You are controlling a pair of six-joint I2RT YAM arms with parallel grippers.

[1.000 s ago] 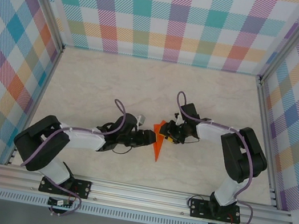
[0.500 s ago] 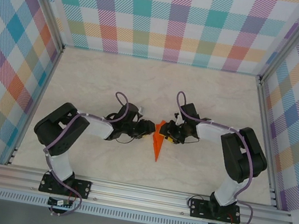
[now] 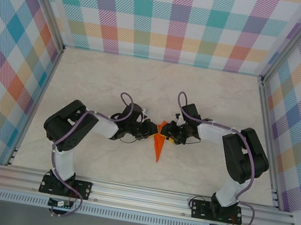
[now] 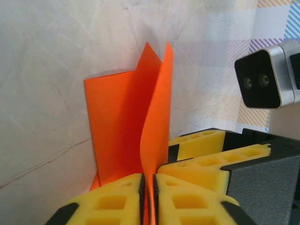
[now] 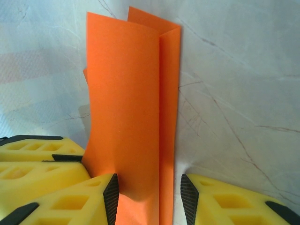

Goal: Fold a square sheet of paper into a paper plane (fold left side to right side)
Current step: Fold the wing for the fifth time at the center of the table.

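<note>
While the paper plane (image 3: 159, 146) is lying mid-frame on the tabletop (image 3: 143, 88) overhead, left jaws are pinching its raised flap bottom-centre in their wrist view, and right jaws are straddling it, spread, in theirs, so the fold is likely calling for swinging that flap rightward.

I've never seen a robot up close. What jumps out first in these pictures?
The folded orange paper glows bright at the middle of the pale table, its point aimed toward the arm bases. Two arms meet over it: the left claw has its yellow pads pinched shut on one upright flap, while the right claw straddles the paper with pads apart. Loud pastel plaid walls ring the scene.
</note>
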